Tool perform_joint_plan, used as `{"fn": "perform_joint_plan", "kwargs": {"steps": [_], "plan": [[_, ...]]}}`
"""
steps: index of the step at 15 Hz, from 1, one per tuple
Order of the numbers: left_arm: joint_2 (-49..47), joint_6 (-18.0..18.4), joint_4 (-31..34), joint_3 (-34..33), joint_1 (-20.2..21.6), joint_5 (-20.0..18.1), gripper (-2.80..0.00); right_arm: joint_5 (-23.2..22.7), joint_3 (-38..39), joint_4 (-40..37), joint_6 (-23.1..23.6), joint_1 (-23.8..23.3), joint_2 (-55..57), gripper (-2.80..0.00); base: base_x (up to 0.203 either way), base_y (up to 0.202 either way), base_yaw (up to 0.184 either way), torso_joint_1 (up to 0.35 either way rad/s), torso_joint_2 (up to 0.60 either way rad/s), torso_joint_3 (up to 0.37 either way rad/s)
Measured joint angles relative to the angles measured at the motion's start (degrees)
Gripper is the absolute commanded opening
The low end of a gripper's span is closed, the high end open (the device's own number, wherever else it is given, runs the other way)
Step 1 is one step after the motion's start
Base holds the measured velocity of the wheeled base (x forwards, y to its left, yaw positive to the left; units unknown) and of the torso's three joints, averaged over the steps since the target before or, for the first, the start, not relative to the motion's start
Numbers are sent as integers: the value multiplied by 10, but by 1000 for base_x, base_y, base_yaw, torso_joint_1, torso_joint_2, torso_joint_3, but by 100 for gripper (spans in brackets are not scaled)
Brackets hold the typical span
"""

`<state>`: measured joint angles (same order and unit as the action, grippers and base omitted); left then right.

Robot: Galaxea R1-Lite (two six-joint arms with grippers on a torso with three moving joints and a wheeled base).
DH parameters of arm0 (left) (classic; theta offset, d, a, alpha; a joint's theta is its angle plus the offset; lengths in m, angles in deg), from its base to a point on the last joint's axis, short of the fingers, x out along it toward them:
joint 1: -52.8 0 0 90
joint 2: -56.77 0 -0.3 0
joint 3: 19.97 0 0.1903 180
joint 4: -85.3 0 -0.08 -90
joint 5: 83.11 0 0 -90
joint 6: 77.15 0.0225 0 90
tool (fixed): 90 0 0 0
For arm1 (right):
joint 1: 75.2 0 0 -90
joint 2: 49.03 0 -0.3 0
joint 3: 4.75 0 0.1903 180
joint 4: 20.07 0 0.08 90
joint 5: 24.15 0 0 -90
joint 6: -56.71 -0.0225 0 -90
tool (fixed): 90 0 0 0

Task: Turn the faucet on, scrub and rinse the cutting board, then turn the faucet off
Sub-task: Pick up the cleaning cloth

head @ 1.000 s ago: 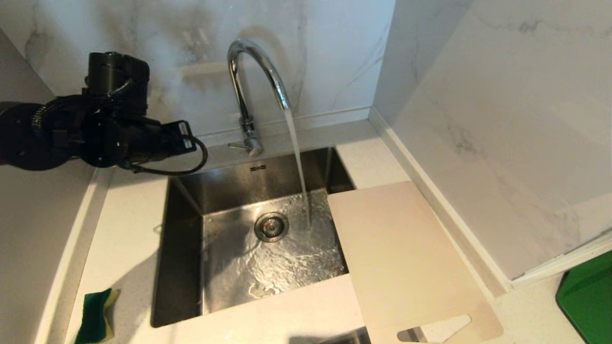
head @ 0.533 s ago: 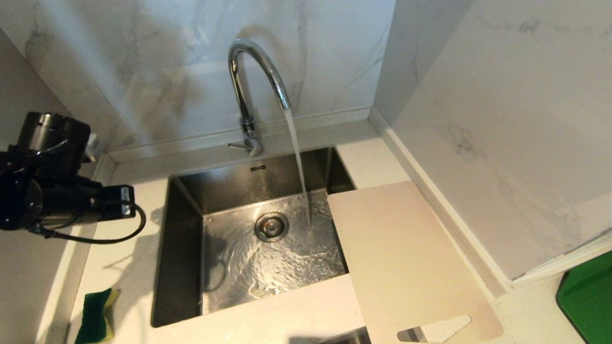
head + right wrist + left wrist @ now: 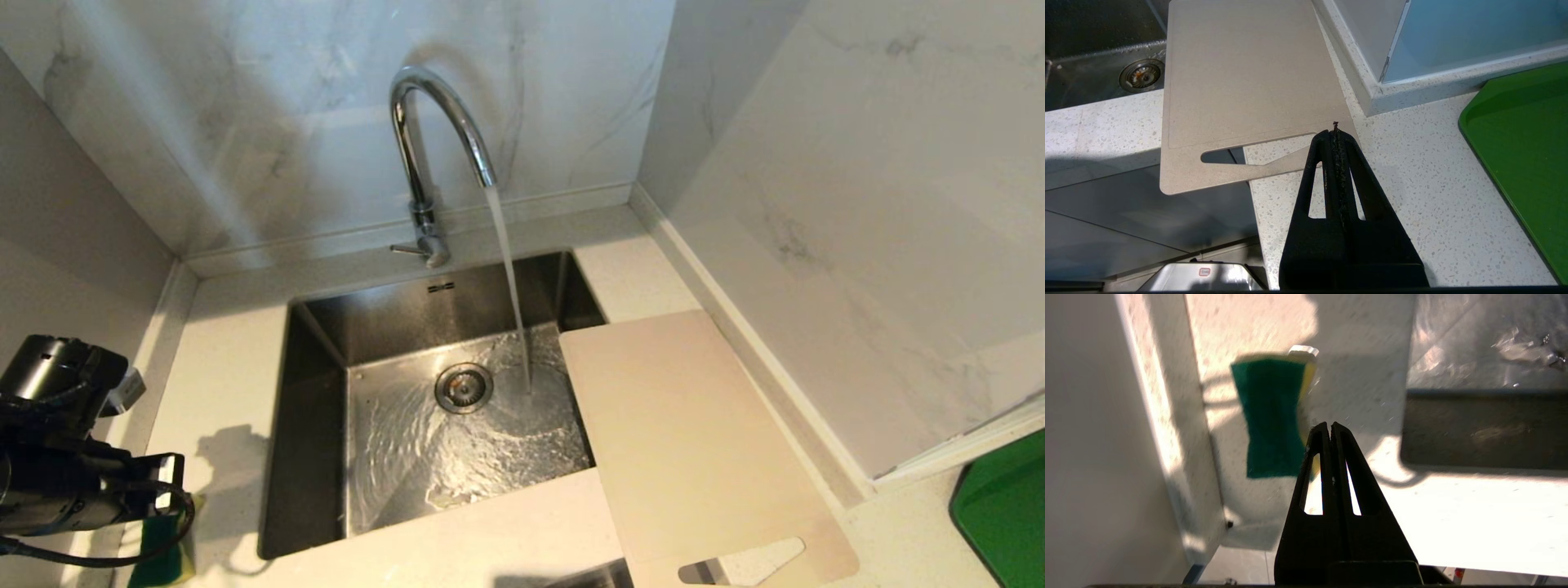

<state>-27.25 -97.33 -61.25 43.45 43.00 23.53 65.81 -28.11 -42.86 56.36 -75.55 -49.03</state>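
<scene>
- One step of the task can be counted as done: water is seen running from the faucet (image 3: pixel 424 155) into the sink (image 3: pixel 318 392), landing near the drain (image 3: pixel 463 387).
- The cutting board (image 3: pixel 694 441) is found lying flat on the counter (image 3: pixel 224 359) to the right of the sink, one corner overhanging the basin, its handle slot toward the robot; the stream is not seen to reach it.
- Scrubbing, rinsing and shut-off are judged as left to do.
- The left gripper (image 3: pixel 1329 425) is held empty above the counter beside the sponge (image 3: pixel 1269 416), jaws pressed together; the sponge is not gripped.
- The right gripper (image 3: pixel 1335 132) is parked over the counter near the board's handle end, jaws pressed together, nothing held.
- Fetching the sponge is judged the step in hand.
</scene>
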Motion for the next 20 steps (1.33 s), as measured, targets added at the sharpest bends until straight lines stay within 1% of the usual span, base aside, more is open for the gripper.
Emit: {"fn": "perform_joint_plan", "kwargs": {"steps": [3,5,6,9,10,11,13,16,20], "plan": [[5,-12,-1,-33,7,-3,-280,0,0,0,0,1,0,-280,0,0,0,0,0,0],[5,-29,-1,-52,24,-17,-280,0,0,0,0,1,0,-280,0,0,0,0,0,0],[5,-32,-5,-57,33,-27,-280,0,0,0,0,1,0,-280,0,0,0,0,0,0],[-3,-31,-50,-73,51,-35,-280,0,0,0,0,1,0,-280,0,0,0,0,0,0],[-7,-29,-52,-79,52,-35,-280,0,0,0,0,1,0,-280,0,0,0,0,0,0],[-12,-28,-53,-82,53,-35,0,0,0,0,1,1,0,-280,0,0,0,0,0,0],[-24,-32,-58,-85,54,-35,0,0,0,0,0,1,0,-280,0,0,0,0,0,0],[-43,-34,-92,-87,65,-36,0,0,0,0,0,1,0,-280,0,0,0,0,0,0],[-61,-34,-98,-86,77,-36,0,0,0,0,1,1,0,-280,0,0,0,0,0,0]]}}
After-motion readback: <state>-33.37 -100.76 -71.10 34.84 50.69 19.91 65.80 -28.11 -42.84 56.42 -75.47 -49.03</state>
